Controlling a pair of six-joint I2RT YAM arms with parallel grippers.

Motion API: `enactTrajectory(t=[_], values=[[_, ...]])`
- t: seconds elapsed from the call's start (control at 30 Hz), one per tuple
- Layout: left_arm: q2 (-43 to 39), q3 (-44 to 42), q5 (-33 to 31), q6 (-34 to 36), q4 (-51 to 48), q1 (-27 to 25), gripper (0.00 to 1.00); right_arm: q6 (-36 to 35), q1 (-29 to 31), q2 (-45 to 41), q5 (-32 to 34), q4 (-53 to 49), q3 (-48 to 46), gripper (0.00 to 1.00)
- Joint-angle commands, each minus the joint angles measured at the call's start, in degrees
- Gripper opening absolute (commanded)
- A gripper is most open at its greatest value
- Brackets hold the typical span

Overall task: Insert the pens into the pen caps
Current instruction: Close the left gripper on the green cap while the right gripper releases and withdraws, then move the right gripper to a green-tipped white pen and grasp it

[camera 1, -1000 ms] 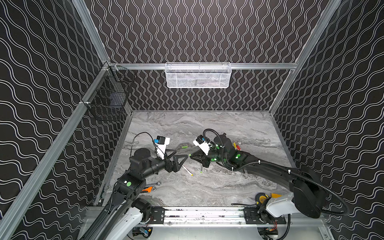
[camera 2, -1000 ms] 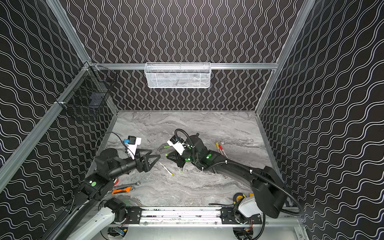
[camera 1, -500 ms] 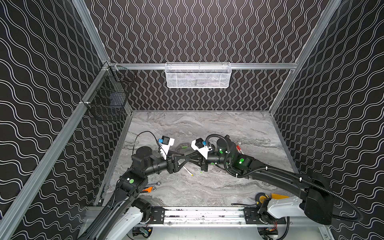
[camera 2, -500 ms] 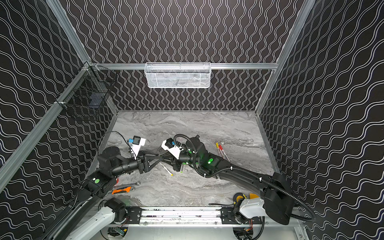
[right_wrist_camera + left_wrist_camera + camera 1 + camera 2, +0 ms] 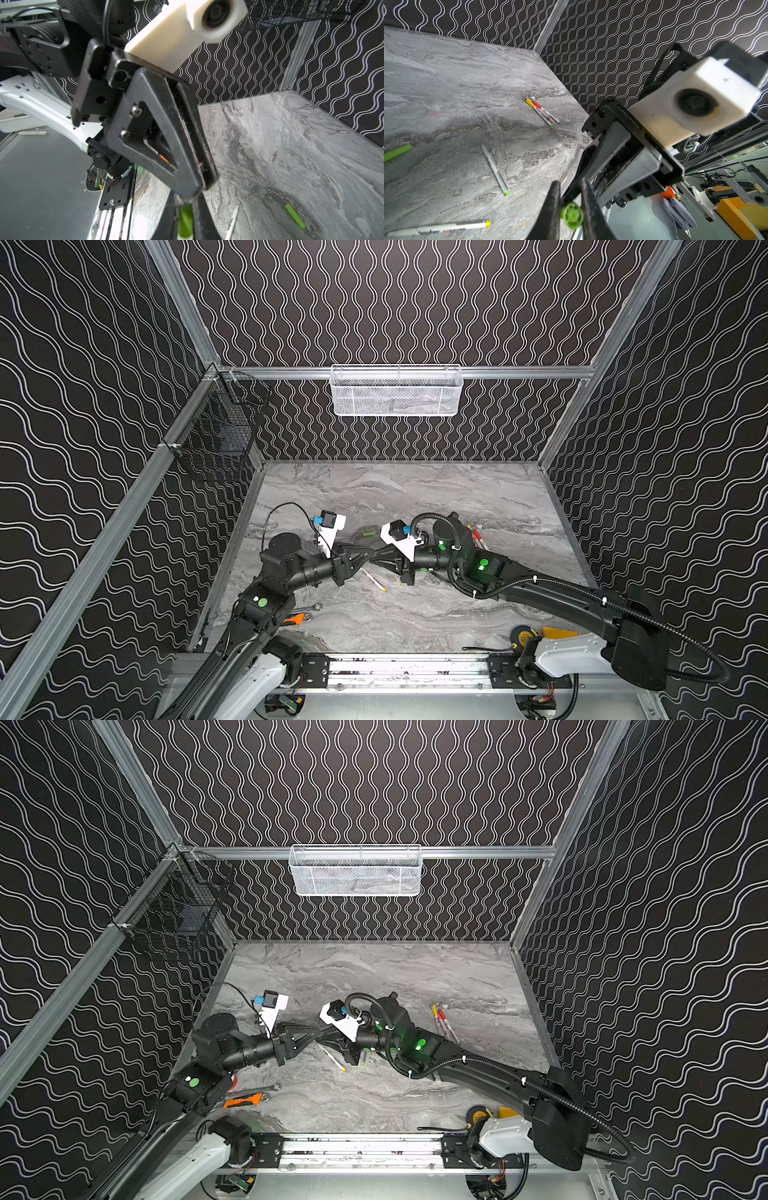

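My two grippers meet tip to tip above the middle of the marble table [image 5: 415, 497]. A green pen cap [image 5: 185, 222] sits in my right gripper [image 5: 185, 205], which is shut on it. My left gripper [image 5: 570, 184] is shut on the round end of the same green pen cap [image 5: 572, 215]. In both top views the cap is hidden between the left gripper [image 5: 365, 554] and the right gripper [image 5: 376, 558]. On the table lie a yellow-ended pen [image 5: 372, 579], a green-ended pen [image 5: 495, 170], two capped pens [image 5: 442, 1023] and a loose green cap [image 5: 368, 534].
A silver wrench [image 5: 309, 608] and an orange-handled tool [image 5: 297, 618] lie near the left arm's base. A yellow tape measure [image 5: 523, 637] sits by the front rail. A white mesh basket [image 5: 397, 391] hangs on the back wall, a black wire basket [image 5: 216, 439] on the left wall.
My left gripper has reached right to meet the right one and gone from open to shut on the green cap's end. The right gripper brought the cap leftward and stayed shut.
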Motion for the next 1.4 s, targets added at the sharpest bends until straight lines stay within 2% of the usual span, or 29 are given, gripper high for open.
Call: enactTrajectory(t=[0.0,0.13,0.33,0.43,0.67,0.83,0.9,1.0,1.1,1.2,1.37], values=[[0.16,-0.19,5.2,-2.06,5.61,0.06,0.1,-0.97,0.26,-0.02,0.0,2.21,0.41,0.09],[0.0,-0.3,5.88,-2.24,6.1,0.23,0.0,-0.72,0.33,0.06,0.13,2.61,0.37,0.09],[-0.26,-0.11,5.36,-1.61,5.15,0.42,0.0,-0.44,0.35,1.03,0.8,2.76,0.58,0.11],[-0.27,0.23,4.45,-0.32,3.43,0.72,0.0,0.12,0.29,1.25,1.58,2.7,0.2,0.14],[1.27,2.92,-2.48,4.69,-5.9,1.67,0.0,2.63,-0.14,0.4,5.19,-0.79,-0.57,0.37],[4.19,5.61,-10.08,8.3,-13.43,2.57,0.0,8.12,-2.99,-1.86,8.07,-2.51,-4.17,0.56],[5.55,6.99,-12.99,9.97,-16.46,2.76,0.0,11.38,-4.5,-1.5,10.42,-4.92,-4.72,0.57],[6.76,8.53,-16.54,11.93,-19.98,3.07,0.0,16.59,-6.66,2.12,14.07,-12.29,-2.81,0.59],[6.88,9.38,-17.85,13.41,-21.42,3.22,0.0,22.97,-7.07,8.91,21.03,-22.66,2.08,0.59],[6.49,10.02,-19.05,14.58,-22.51,3.23,0.0,28.27,-7.02,16.49,24.81,-31.64,8.1,0.58],[5.48,10.1,-19.8,15.36,-23.47,3.38,0.0,33.65,-6.86,24.14,27.1,-34.84,12.21,0.57]])
